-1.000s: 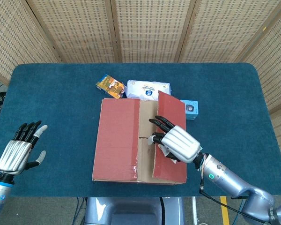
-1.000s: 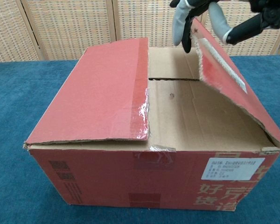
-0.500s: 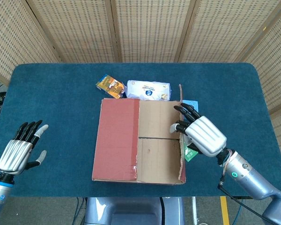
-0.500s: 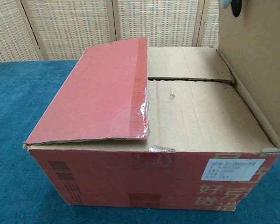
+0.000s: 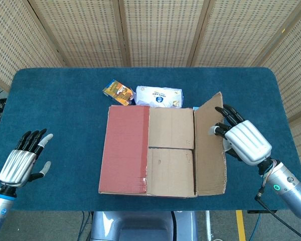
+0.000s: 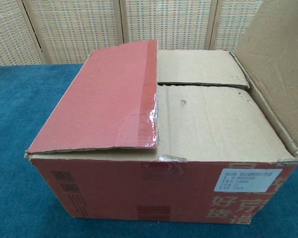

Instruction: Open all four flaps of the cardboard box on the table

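Observation:
The red cardboard box (image 5: 125,150) (image 6: 139,198) sits mid-table. Its right outer flap (image 5: 209,145) (image 6: 275,64) is folded outward, brown inside showing. The left outer flap (image 5: 124,148) (image 6: 109,99) still lies flat over the top. Two inner flaps (image 5: 170,155) (image 6: 208,114) lie shut, meeting at a seam. My right hand (image 5: 241,139) is just right of the opened flap, fingers spread, touching its edge at most. My left hand (image 5: 21,160) hovers far left near the table's front edge, fingers apart, holding nothing. Neither hand shows in the chest view.
Behind the box lie an orange snack packet (image 5: 118,92) and a white pouch (image 5: 159,96). A light blue item peeks out behind the raised flap (image 5: 196,108). Blue cloth covers the table (image 5: 55,110); wicker screens stand at the back.
My right hand swung the right outer flap from tilted over the box, through upright, to folded outward, moving right with it. The left hand stayed still.

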Robot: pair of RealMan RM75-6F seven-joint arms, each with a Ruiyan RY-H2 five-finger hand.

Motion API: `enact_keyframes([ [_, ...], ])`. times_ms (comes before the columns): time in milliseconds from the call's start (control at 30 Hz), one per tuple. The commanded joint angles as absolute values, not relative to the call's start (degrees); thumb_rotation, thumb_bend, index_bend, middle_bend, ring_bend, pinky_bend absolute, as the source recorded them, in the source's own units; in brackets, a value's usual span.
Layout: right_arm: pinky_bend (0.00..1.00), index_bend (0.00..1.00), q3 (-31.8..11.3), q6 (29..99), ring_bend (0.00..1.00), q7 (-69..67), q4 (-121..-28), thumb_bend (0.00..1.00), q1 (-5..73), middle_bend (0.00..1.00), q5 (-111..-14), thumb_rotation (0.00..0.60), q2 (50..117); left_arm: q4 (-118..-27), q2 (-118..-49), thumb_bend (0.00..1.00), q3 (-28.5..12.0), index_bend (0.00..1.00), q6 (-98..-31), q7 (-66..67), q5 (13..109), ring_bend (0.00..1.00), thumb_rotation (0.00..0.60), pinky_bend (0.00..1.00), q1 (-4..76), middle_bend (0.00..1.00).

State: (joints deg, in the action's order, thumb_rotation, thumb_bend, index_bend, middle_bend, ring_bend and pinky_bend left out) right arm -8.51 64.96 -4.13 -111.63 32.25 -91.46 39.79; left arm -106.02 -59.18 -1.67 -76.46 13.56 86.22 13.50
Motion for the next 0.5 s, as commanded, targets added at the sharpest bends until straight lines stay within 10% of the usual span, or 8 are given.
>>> enact_keyframes([
  [33,0.02,0.39,-7.9,65.3,0.05,-2.7,-109.9,1.00,31.1,0.47,-90.8,0.600,40.5,-106.1,-59.0,0.44,-1.8,0.07,-76.4,13.6,86.2,0.00,0.511,0.00,13.6,0.00],
  [500,0.02,0.39,-7.8,68.7,0.05,-2.3,-106.5,1.00,27.4,0.40,-88.2,0.600,41.8,-108.7,-55.4,0.44,-3.5,0.07,-75.4,13.5,90.8,0.00,0.514,0.00,16.9,0.00],
])
